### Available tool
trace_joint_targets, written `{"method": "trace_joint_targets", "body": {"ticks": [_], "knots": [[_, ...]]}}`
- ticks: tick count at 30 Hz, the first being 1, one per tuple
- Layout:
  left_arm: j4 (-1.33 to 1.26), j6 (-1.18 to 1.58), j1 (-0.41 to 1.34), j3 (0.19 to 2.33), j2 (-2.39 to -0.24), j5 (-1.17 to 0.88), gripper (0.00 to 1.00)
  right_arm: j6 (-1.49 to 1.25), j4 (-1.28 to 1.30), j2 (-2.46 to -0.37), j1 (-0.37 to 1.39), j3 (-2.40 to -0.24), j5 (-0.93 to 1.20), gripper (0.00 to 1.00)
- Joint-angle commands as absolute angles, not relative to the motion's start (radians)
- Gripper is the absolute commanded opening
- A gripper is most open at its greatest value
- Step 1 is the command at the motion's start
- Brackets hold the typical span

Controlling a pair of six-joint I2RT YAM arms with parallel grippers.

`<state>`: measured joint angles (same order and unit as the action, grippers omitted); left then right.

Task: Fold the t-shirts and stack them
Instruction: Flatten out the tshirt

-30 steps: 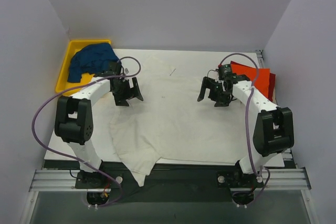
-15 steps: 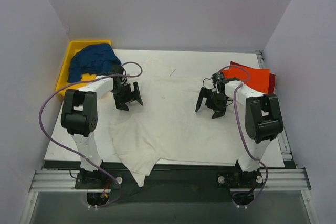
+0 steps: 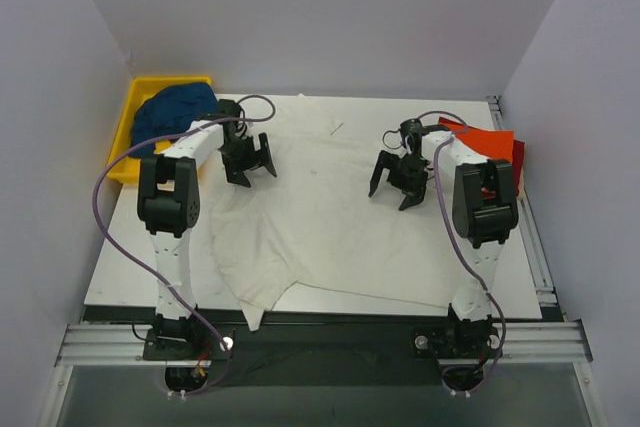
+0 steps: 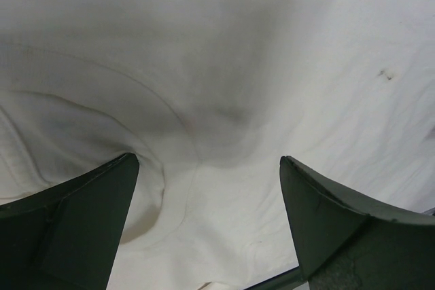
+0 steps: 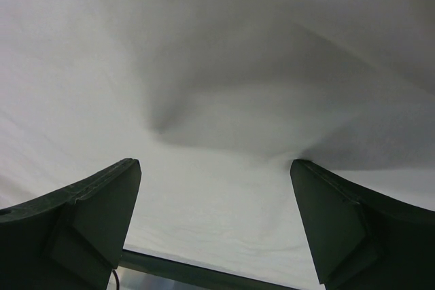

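Note:
A large off-white t-shirt lies spread over most of the table, one corner hanging off the near edge. My left gripper hovers open over its far left part, fingers wide apart above wrinkled cloth. Over the far right part, my right gripper is open too, with smooth white cloth between its fingers. Orange-red and dark red t-shirts lie stacked at the right edge. A dark blue t-shirt is heaped in the yellow bin.
The yellow bin stands at the far left corner beside the left arm. Grey walls close in the table on three sides. The table's near edge shows as a dark strip in the right wrist view.
Both arms have come down closer to the table, and the grippers have moved with them. The off-white t-shirt's near hem has shifted back. Both grippers stayed open.

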<state>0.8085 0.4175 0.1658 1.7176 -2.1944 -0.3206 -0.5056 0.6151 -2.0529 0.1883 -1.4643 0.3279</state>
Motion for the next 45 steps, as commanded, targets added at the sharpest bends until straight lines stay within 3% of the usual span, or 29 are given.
{"method": "trace_joint_targets", "body": {"ticks": [1,6,12,21,30,38,45], "knots": [[0.776,0.351,0.156,1.828,-2.33,-0.241,0.97,-0.477,0.656,-2.118,0.176,-1.549,0.33,0.99],[0.833,0.345,0.158,2.023,-2.408,-0.233,0.97,-0.459,0.693,-2.155,0.173,-1.644,0.342,0.99],[0.835,0.36,0.16,2.056,-2.334,-0.233,0.97,-0.445,0.722,-2.123,0.182,-1.707,0.345,0.99],[0.729,0.396,0.158,1.754,-2.034,-0.213,0.97,-0.445,0.724,-2.023,0.239,-1.626,0.354,0.99],[0.632,0.399,0.15,1.399,-1.919,-0.238,0.97,-0.451,0.701,-1.996,0.311,-1.485,0.342,0.98],[0.609,0.371,0.115,1.359,-2.014,-0.252,0.97,-0.471,0.693,-2.042,0.313,-1.471,0.334,0.98],[0.627,0.342,0.115,1.465,-2.111,-0.236,0.97,-0.502,0.693,-2.098,0.275,-1.488,0.339,0.97]]}}
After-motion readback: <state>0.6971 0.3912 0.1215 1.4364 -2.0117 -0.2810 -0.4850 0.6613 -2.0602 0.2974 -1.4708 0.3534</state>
